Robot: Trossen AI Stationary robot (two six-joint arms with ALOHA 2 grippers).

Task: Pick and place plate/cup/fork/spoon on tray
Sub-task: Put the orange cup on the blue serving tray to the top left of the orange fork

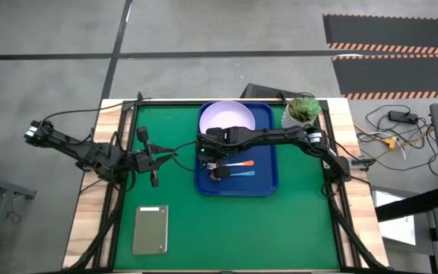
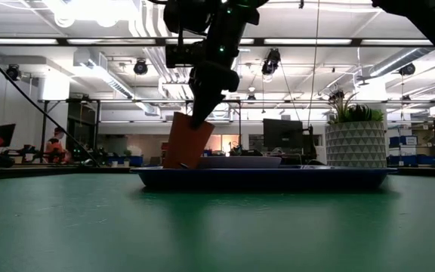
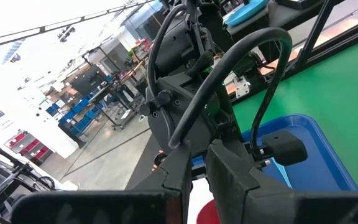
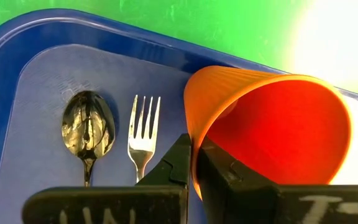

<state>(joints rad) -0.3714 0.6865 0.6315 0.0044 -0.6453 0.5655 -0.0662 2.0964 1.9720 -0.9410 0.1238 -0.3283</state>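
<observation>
The right arm reaches from the table's right edge across the dark blue tray (image 1: 268, 183), and its right gripper (image 2: 197, 121) hangs over the tray's left side. In the right wrist view its fingers (image 4: 179, 163) are pinched narrowly on the rim of the red-orange cup (image 4: 272, 127), one finger outside the wall and one inside. The low view shows the cup (image 2: 187, 140) tilted, its lower edge down at the tray's left rim, though I cannot tell whether it touches the tray floor. The pale lavender plate (image 1: 226, 118) lies in the far half of the tray, partly covered by the arm. In the near half, to the right of the gripper, the fork (image 1: 243, 163) with its orange handle lies just beyond the spoon (image 1: 243, 174) with its light blue handle, both set crosswise with the handles pointing right. The right wrist view shows the fork's silver tines (image 4: 143, 129) and the spoon's dark bowl (image 4: 87, 129) side by side on the tray floor, close but apart. The left gripper (image 1: 153, 169) waits over the green mat to the left of the tray, its fingers almost closed with nothing between them. A white pot with a green plant (image 1: 303, 111) stands at the far right, just beside the tray's corner, and a grey slab (image 1: 150, 229) lies near the left front of the mat.
</observation>
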